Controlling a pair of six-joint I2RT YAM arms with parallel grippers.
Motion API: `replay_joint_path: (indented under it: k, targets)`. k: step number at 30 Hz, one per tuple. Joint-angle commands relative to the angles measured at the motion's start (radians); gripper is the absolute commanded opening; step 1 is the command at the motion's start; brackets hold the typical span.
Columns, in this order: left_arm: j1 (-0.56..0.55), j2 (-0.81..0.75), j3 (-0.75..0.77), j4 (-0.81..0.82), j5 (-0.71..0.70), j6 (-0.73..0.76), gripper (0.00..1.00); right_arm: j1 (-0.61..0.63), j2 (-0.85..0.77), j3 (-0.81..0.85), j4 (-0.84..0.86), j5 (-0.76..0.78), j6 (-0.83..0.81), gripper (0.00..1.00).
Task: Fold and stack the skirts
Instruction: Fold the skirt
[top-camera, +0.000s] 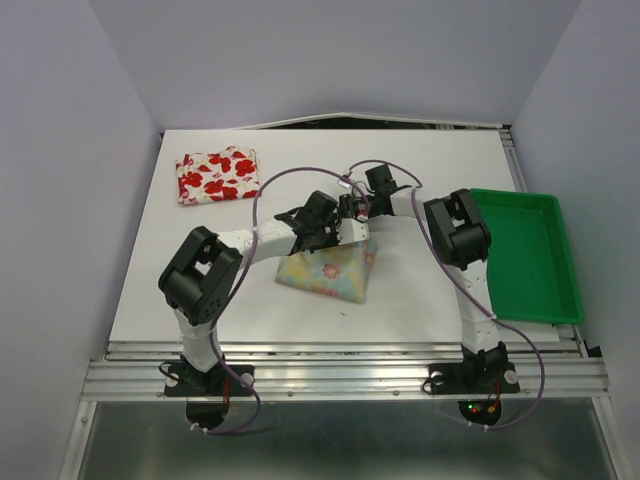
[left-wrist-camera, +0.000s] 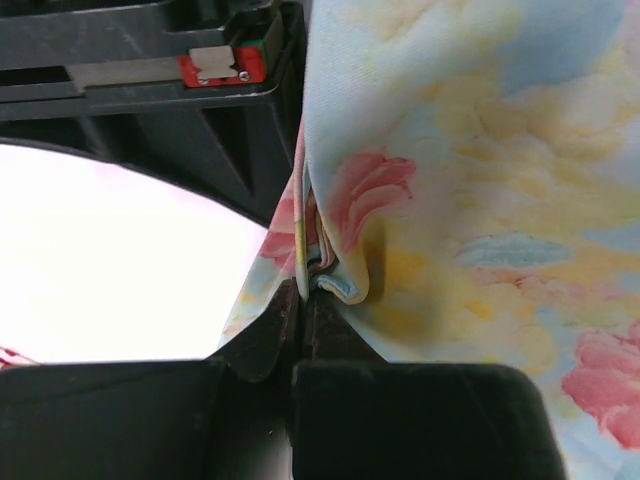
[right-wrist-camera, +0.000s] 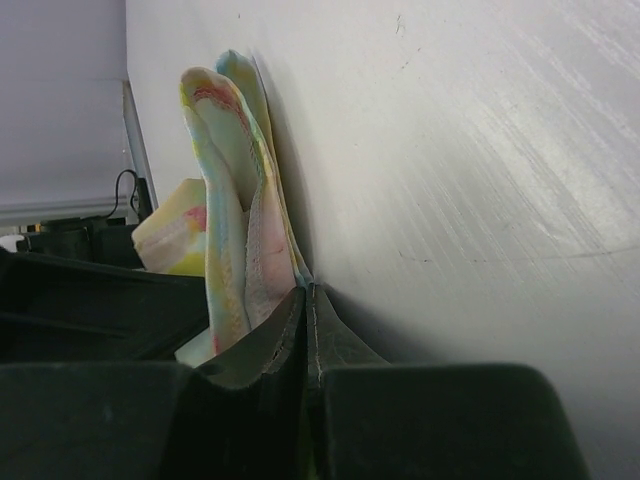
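The pale yellow pastel-floral skirt lies folded mid-table, its far edge lifted. My left gripper is shut on that edge; in the left wrist view the jaws pinch several cloth layers of the skirt. My right gripper is shut on the same edge beside it; in the right wrist view its tips clamp the skirt's hem close to the table. The white skirt with red flowers lies folded at the far left, apart from both grippers.
A green plastic tray sits at the right edge of the white table. Purple cables loop over both arms. A metal rail runs along the near edge.
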Motion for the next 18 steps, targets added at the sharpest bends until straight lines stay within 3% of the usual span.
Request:
replay_joint_path:
  k: [1,5,8,9,11,12,18]
  targets:
    - [0.008,0.039,0.014,0.123,-0.031,-0.008,0.00,0.015,0.051,-0.029,-0.076,0.089,-0.059,0.10]
    - [0.010,0.071,0.000,0.168,-0.042,-0.025,0.00,0.015,0.055,-0.026,-0.081,0.086,-0.059,0.10]
    - [0.010,0.077,-0.019,0.186,-0.057,-0.024,0.16,0.015,0.055,-0.015,-0.088,0.087,-0.064,0.10]
    - [0.011,0.076,-0.029,0.189,-0.060,-0.024,0.30,0.015,0.056,-0.012,-0.090,0.089,-0.064,0.10]
    - [0.010,0.073,-0.027,0.177,-0.065,-0.024,0.46,0.015,0.056,-0.009,-0.093,0.090,-0.069,0.10]
    - [0.011,0.067,-0.027,0.175,-0.071,-0.030,0.61,0.015,0.058,-0.009,-0.093,0.093,-0.067,0.10]
    - [0.013,-0.024,-0.021,0.168,-0.118,-0.050,0.72,0.015,0.058,-0.009,-0.101,0.106,-0.076,0.10]
